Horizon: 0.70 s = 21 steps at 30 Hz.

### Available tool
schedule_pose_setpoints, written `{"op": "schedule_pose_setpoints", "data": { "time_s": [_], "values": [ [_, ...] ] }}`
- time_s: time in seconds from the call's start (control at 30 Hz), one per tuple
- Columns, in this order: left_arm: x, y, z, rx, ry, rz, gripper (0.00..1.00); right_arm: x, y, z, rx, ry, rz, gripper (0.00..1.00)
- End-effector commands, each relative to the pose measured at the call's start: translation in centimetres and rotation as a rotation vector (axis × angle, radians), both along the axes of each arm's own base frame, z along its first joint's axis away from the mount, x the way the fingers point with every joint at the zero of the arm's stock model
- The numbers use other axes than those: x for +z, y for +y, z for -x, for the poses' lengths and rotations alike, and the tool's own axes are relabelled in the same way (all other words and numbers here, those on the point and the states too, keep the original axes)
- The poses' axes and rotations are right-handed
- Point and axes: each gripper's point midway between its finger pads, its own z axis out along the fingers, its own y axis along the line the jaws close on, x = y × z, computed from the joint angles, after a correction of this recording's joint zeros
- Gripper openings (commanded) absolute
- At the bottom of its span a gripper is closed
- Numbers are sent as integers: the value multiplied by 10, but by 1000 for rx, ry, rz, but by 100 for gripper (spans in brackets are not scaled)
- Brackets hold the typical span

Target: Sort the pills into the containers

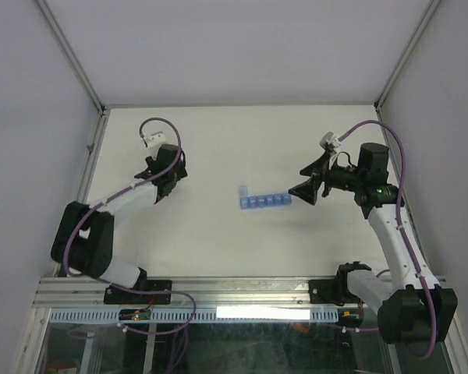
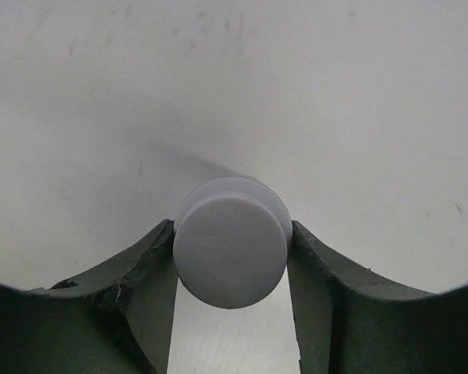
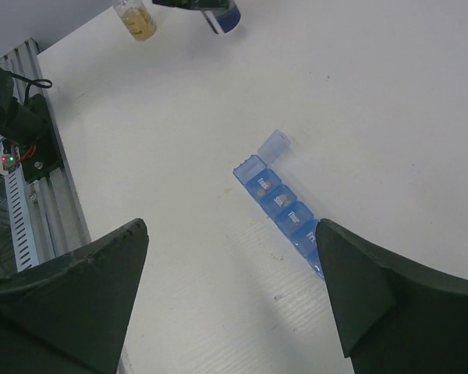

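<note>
The left gripper [image 1: 165, 171] hangs over the left part of the table [image 1: 218, 140], well apart from the organiser [image 1: 264, 201]. In the left wrist view its two dark fingers [image 2: 152, 269] press against opposite sides of a round white cap [image 2: 230, 249], so it is closed narrowly around the cap. The cap is seen from above and hides whatever is under it.

In the right wrist view a clear vial [image 3: 134, 17] stands at the far-left of the table, to the left of the dark bulk of the left gripper. Its top is cut off by the frame edge. The pills [image 3: 142, 28] show as an amber mass in the lower part of the vial.

The organiser, a blue translucent strip with one row of compartments, lies flat a little right of the table's centre and runs left to right. The lid [image 3: 273, 144] of its leftmost compartment stands open, flipped toward the far side. The other lids look closed. Each carries a small label, too small to read.

The right gripper [image 3: 231, 226] is above the table just beside the right end of the organiser, with its fingers spread wide and nothing between them. In its own view the right end of the strip passes behind one finger. That finger does not touch the strip.
</note>
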Motion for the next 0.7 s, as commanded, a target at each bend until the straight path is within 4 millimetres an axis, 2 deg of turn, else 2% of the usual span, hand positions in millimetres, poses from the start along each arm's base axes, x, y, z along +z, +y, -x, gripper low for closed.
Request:
{"op": "schedule_pose_setpoints", "data": {
  "time_s": [0.0, 0.13, 0.27, 0.37, 0.4, 0.43, 0.47, 0.6, 0.67],
  "values": [
    [7, 16, -76, 55, -51, 21, 26, 13, 4, 4, 33, -42, -32, 91],
    [-4, 31, -123, 122, -18, 6, 27, 14, 4, 5, 32, -50, -32, 92],
    [-20, 38, -144, 141, 65, -16, 36, 15, 3, 6, 28, -59, -29, 92],
    [-13, 38, -145, 138, 79, -19, 69, 16, 3, 6, 30, -60, -30, 92],
    [-8, 38, -143, 132, 74, -16, 85, 16, 3, 6, 31, -59, -30, 91],
    [-2, 37, -141, 126, 64, -9, 94, 16, 3, 6, 32, -59, -31, 92],
    [9, 37, -140, 119, 46, -3, 98, 16, 3, 6, 33, -59, -32, 92],
    [57, 24, -128, 33, -32, 62, 99, 16, 4, 7, 38, -59, -34, 92],
    [96, 6, -112, -102, -103, 107, 99, 15, 4, 8, 42, -58, -36, 92]
  ]
}}
